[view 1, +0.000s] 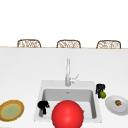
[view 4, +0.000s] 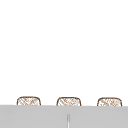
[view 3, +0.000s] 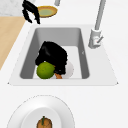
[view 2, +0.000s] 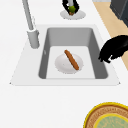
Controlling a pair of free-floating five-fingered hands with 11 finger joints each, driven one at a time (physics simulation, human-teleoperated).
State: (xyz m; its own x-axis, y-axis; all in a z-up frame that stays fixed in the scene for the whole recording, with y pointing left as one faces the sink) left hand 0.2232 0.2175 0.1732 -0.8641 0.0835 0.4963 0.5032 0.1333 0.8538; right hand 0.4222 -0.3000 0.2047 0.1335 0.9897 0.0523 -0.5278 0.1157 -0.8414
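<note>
A small, round, yellow-green fruit point(view 1: 102, 94) is seen held up off the surface, enclosed from above by curled black fingers point(view 1: 100, 87). It is placed in the front view at the sink's right rim, just beside the white plate. In the right side view, the fruit point(view 3: 46, 70) is shown smooth and whole.
</note>
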